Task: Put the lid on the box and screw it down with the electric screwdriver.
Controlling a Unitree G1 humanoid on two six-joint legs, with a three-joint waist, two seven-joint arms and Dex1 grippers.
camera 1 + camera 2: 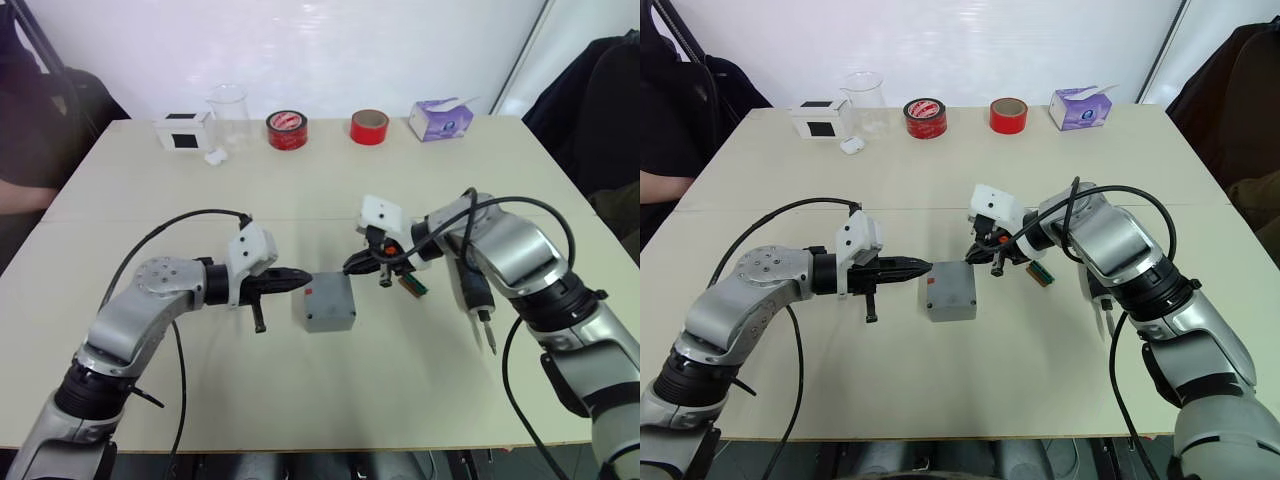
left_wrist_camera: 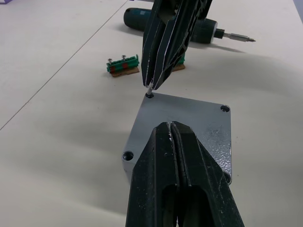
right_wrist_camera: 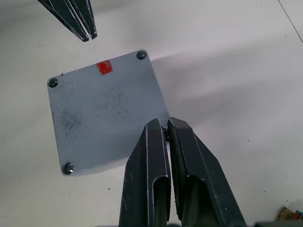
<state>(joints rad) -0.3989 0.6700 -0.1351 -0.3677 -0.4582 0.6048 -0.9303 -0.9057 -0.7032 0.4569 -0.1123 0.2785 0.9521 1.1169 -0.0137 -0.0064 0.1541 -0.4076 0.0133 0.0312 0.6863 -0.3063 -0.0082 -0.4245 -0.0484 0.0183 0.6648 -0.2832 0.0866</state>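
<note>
One lidded box is flanked by two grippers on the table [image 1: 150, 190].

In the eye views, the lid [image 1: 329, 297] is seated on the one box [image 1: 331, 319], between the left gripper [image 1: 301, 277] and the right gripper [image 1: 352, 266]; one electric screwdriver [image 1: 478, 301] is laid to the right of the right gripper. In the left wrist view, the left gripper's fingers are pressed together over the lid, and a small screw [image 2: 149, 87] is pinched by the right gripper's narrowed fingers at one corner hole. In the right wrist view, one red mark [image 3: 104, 67] is seen on the lid.
</note>
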